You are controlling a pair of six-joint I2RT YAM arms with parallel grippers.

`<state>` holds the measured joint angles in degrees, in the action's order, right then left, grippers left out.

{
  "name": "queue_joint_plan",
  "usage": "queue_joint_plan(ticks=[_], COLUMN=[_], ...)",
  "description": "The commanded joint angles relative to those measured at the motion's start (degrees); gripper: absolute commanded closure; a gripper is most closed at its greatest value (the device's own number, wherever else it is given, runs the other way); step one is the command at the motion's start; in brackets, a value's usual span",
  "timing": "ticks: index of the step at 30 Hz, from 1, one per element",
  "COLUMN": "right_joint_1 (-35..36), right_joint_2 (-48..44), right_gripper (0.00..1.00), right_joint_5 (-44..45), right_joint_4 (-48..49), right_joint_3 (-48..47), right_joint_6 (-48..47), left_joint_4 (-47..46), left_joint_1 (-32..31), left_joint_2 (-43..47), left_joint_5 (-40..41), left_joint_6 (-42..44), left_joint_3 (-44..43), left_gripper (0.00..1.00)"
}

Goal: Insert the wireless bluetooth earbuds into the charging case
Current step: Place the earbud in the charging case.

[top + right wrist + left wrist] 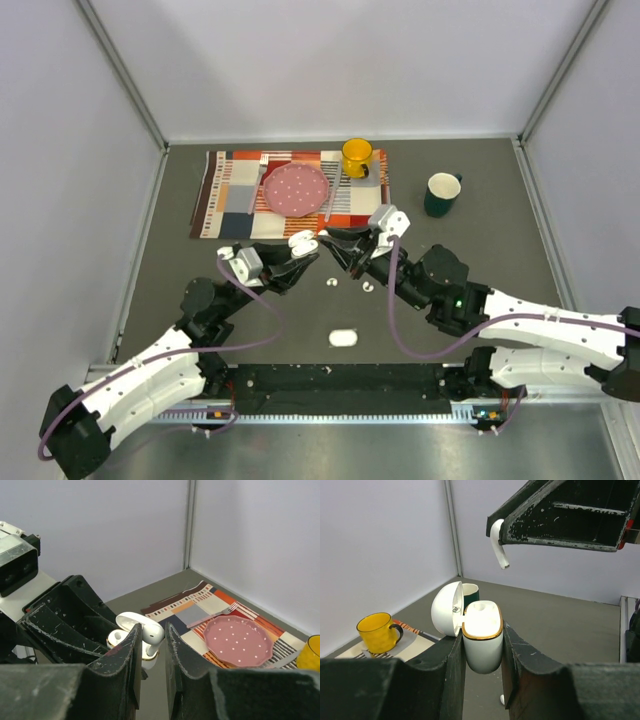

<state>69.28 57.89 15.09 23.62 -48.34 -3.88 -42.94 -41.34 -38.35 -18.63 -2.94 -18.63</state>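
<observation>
The left gripper (pixel 482 647) is closed on the open white charging case (pixel 481 622), above the middle of the table (pixel 480 260). The right gripper (pixel 151 652) pinches one white earbud (pixel 497 541) just above it, not touching. A small mark (pixel 456 609) inside the lid (pixel 443 605) cannot be read. A second case (pixel 343 338) lies toward the near edge.

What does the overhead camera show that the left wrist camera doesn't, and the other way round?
Only overhead: the pink plate and a second white case near the arms' bases. Only left wrist: the gold rim of the open case and the stem of the earbud poking from the right gripper. Both: the left gripper shut on the open case, the yellow mug and the green mug.
</observation>
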Motion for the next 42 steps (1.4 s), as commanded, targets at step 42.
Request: queue_joint_plan(ticks=[42], right_joint_1=[6.04], right_joint_2=[8.82], right_gripper=[1.0], right_joint_5=[8.28], right_joint_4=[9.96], right_joint_3=[0.61], right_joint_6=[-8.68], left_joint_4=[-2.77], left_joint_1=[-0.23], left_joint_2=[4.51], left_joint_5=[3.69], left_joint_6=[-0.14], left_joint_3=[0.26], left_gripper=[1.0])
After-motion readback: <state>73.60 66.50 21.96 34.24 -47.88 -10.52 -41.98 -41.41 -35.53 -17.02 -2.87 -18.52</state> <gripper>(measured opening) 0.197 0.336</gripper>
